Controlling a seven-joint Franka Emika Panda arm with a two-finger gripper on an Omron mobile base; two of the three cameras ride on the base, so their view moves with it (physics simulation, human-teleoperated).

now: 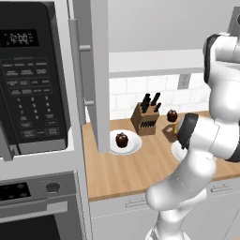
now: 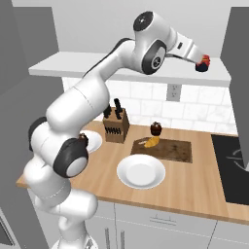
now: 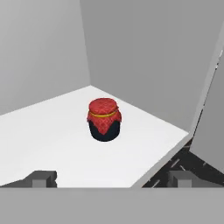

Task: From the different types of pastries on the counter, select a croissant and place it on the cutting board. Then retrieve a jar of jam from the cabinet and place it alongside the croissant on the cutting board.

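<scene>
The jar of jam (image 3: 104,119), dark with a red cloth top, stands upright on the cabinet's white shelf (image 3: 48,135) near its back corner. My gripper (image 3: 111,179) is open, and its fingertips (image 3: 41,178) sit wide apart a short way in front of the jar without touching it. From the right base view the arm reaches up to the shelf (image 2: 97,68), with the gripper (image 2: 199,62) right at the jar (image 2: 204,60). The golden croissant (image 2: 151,141) lies on the left end of the dark cutting board (image 2: 170,151) on the counter (image 2: 194,194).
A dark muffin (image 2: 156,128) stands behind the board. Another muffin (image 1: 122,139) sits on a white plate (image 1: 133,145), and an empty plate (image 2: 141,171) lies in front of the board. The knife block (image 2: 115,124), the open cabinet door (image 1: 96,70), the microwave (image 1: 33,75) and the stove (image 2: 233,165) are nearby.
</scene>
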